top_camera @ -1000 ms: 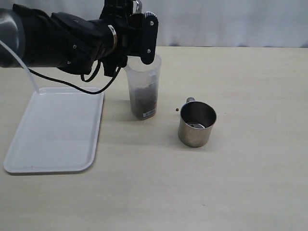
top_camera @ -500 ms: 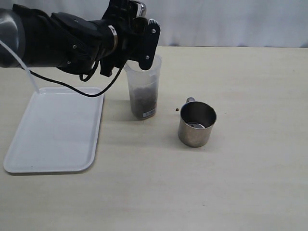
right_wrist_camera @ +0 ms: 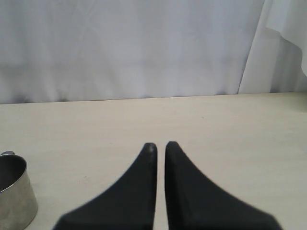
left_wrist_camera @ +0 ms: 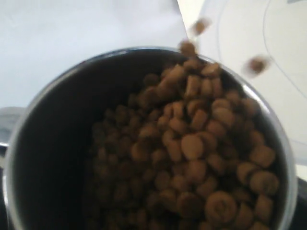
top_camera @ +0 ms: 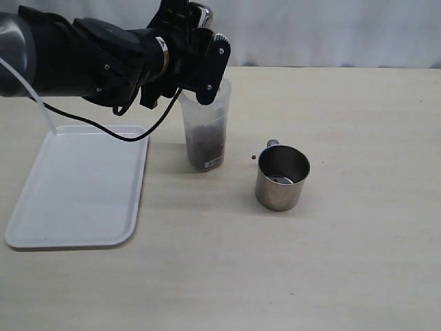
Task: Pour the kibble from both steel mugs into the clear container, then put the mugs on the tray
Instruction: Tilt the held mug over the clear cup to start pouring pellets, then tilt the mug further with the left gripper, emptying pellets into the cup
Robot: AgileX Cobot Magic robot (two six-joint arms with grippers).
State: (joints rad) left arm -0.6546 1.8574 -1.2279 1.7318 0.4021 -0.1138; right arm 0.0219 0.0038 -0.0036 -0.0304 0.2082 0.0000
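In the middle of the worktop (top_camera: pixel 331 262), the other steel mug (top_camera: pixel 282 178) looks empty, a stray pellet (top_camera: pixel 253 157) just beside it. Behind, my left fingers (top_camera: pixel 198 61) grasp the tilted steel mug (left_wrist_camera: pixel 57 158) above the clear container (top_camera: pixel 204 131). Kibble (left_wrist_camera: pixel 192 148) is spilling out, and too steep a tip could scatter pellets past the rim. My right fingers (right_wrist_camera: pixel 157 146) are clenched on nothing.

Beige tabletop (top_camera: pixel 358 262) w/ white curtain (top_camera: pixel 331 31) behind.
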